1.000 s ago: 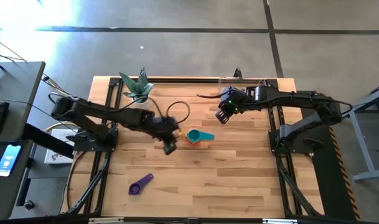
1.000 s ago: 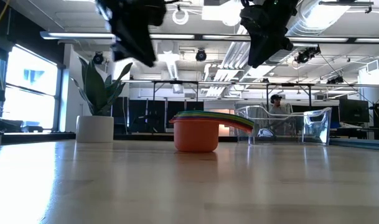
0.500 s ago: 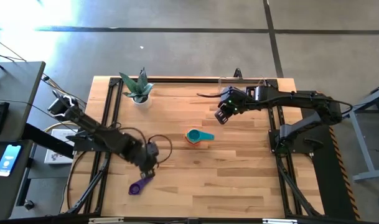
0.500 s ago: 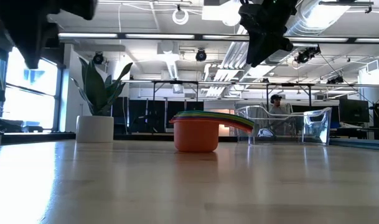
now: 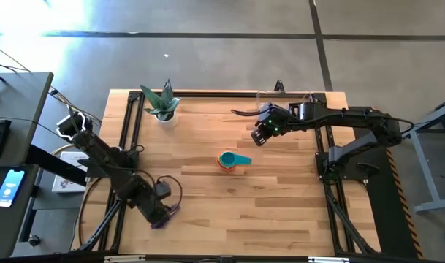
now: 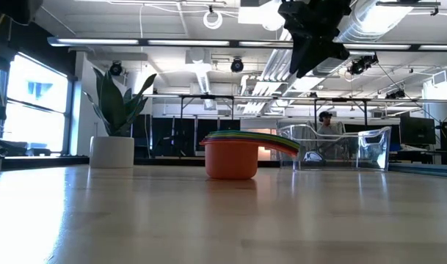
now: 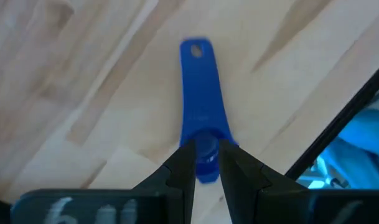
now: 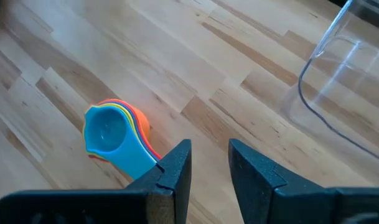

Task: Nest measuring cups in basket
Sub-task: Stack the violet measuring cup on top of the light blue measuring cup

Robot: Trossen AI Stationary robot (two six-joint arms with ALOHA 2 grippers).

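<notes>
A stack of nested measuring cups (image 5: pixel 228 159), teal on top and orange outermost (image 6: pixel 234 158), stands on its base at the table's middle; it also shows in the right wrist view (image 8: pixel 111 134). A lone purple cup (image 5: pixel 167 216) lies flat near the table's near left corner. My left gripper (image 5: pixel 161 210) points down over it, narrowly open, and its fingertips frame the cup's bowl end (image 7: pixel 206 158). I see no touch. My right gripper (image 5: pixel 260 137) hangs open in the air between the stack and the clear basket (image 5: pixel 284 98), holding nothing.
A white plant pot (image 5: pixel 162 115) with green leaves stands at the far left. The clear basket (image 6: pixel 340 147) sits at the far right edge. Bare wood lies between the stack and the near edge. A person shows far off behind the basket.
My left gripper has swept from beside the cup stack at the table's middle toward the near left corner and slightly down. It rolled as it went and now hangs over the purple cup. No cup has moved.
</notes>
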